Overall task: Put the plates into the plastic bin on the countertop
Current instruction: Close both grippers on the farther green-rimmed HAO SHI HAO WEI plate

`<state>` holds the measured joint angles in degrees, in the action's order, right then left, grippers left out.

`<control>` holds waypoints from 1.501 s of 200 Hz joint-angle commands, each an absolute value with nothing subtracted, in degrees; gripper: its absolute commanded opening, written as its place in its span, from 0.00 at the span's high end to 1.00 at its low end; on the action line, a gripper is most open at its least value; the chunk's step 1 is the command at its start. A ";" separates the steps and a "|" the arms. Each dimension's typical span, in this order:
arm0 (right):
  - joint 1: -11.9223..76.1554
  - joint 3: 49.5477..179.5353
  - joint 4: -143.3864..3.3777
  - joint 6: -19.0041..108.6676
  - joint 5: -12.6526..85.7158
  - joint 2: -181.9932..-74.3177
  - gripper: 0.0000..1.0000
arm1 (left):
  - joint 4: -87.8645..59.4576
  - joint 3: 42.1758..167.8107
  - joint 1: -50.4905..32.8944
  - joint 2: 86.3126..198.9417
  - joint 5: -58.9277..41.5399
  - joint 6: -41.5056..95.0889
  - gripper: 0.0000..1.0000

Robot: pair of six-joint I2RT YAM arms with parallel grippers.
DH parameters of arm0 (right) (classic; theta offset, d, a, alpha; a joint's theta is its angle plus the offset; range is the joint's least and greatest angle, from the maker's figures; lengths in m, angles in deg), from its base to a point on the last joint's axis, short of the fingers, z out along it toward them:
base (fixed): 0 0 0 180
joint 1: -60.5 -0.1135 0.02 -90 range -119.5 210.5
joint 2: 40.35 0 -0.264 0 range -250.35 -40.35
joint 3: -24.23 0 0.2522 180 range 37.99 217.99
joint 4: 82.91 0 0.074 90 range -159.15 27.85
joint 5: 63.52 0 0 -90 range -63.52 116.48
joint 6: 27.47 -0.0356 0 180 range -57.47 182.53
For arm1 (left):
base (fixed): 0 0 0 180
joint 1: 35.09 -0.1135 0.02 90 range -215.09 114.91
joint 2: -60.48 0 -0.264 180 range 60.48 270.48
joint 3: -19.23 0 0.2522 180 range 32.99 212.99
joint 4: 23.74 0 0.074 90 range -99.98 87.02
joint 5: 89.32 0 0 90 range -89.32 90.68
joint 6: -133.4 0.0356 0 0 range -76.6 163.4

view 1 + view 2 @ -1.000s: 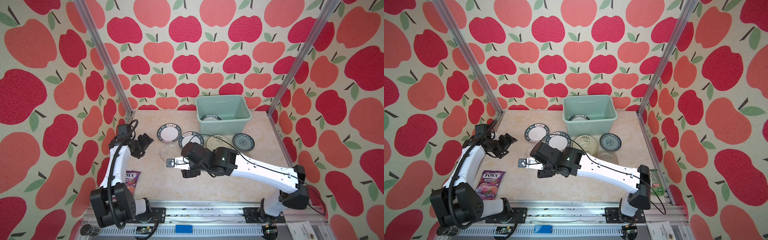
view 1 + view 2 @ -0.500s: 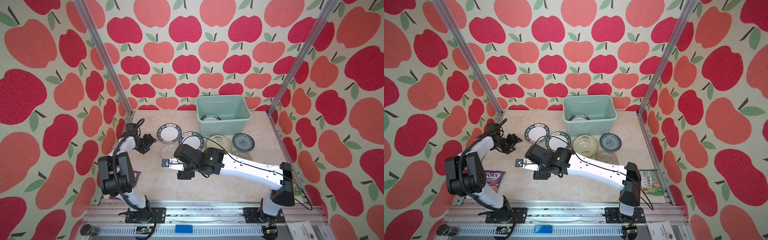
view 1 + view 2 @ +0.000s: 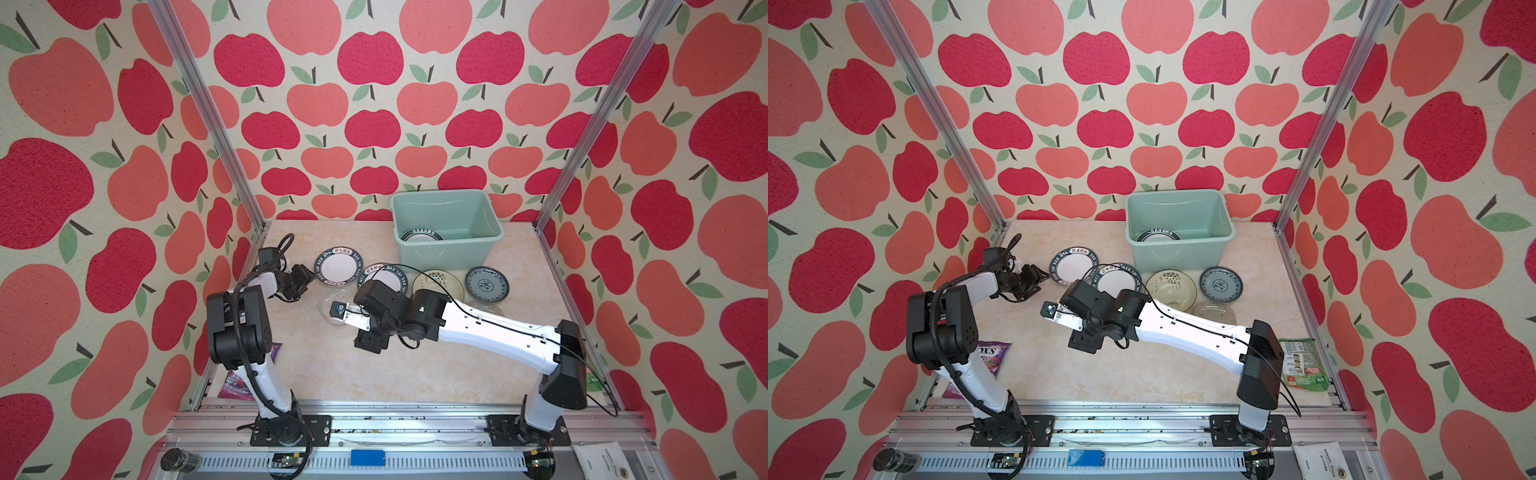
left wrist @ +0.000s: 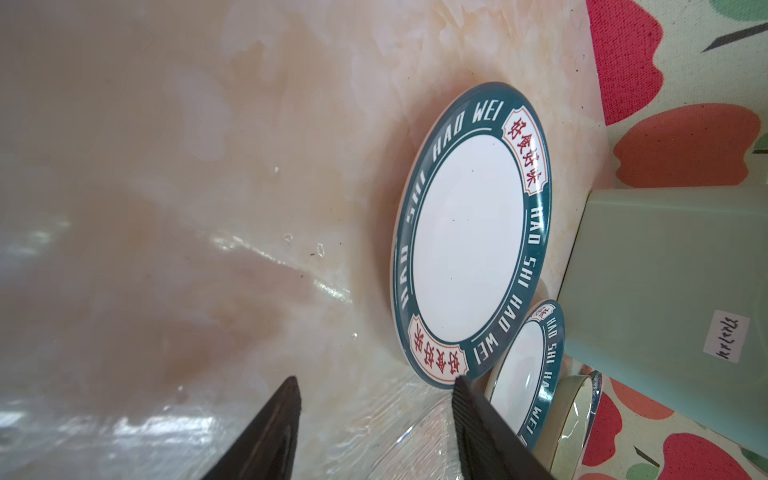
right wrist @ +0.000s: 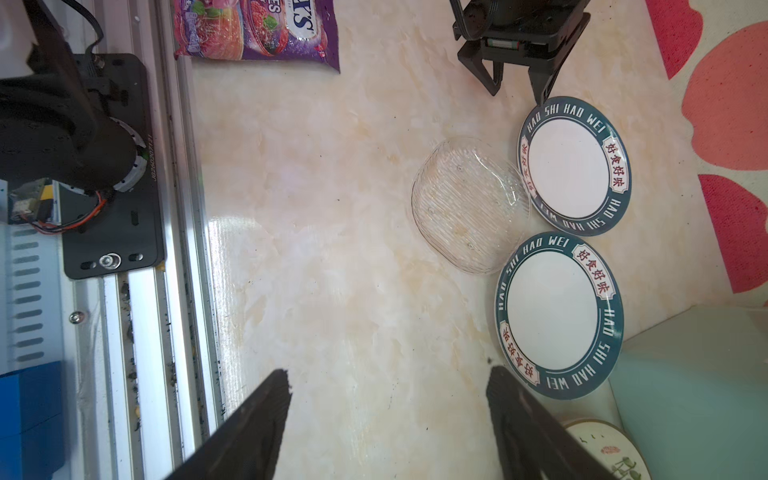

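Jaws of left gripper [image 4: 374,395] stand apart, empty: straddle lettered plate [image 4: 469,245] rim before closing; right gripper [image 5: 386,386] wide, empty.

Top views: bright, even, sharp; faint soft shadows on countertop [image 3: 332,374]. Left wrist view: glare streaks, at most slight blur toward 9 o'clock.

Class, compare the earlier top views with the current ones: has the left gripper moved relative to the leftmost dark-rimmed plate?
Yes. The left gripper has edged toward the leftmost dark-rimmed plate, which lies where it did. Its fingertips now nearly reach the rim.
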<state>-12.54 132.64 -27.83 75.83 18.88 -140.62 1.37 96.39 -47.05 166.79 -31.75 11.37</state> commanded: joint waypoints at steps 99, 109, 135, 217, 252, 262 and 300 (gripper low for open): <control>-10.69 131.42 -29.37 71.51 20.62 -138.97 0.23 | -6.46 100.14 -45.28 176.44 -34.48 9.65 0.61; -10.65 131.53 -29.42 71.48 20.67 -139.10 0.24 | -6.54 100.08 -45.11 176.75 -34.14 9.41 0.64; -10.52 132.49 -29.40 71.45 21.07 -140.01 0.24 | -7.20 99.55 -44.84 177.26 -33.45 8.65 0.70; -10.43 135.83 -26.44 72.69 21.74 -142.62 0.25 | -11.31 98.49 -44.20 180.43 -33.80 5.21 0.84; -10.34 135.83 -25.98 72.40 21.73 -142.76 0.26 | -13.09 96.68 -44.12 180.10 -33.08 4.33 0.92; -10.34 135.90 -25.91 72.34 21.65 -142.87 0.26 | -13.45 96.34 -44.22 179.81 -32.99 3.99 0.94; -10.34 137.32 -24.92 71.92 21.81 -143.53 0.26 | -14.91 95.25 -44.55 177.79 -33.00 2.77 1.00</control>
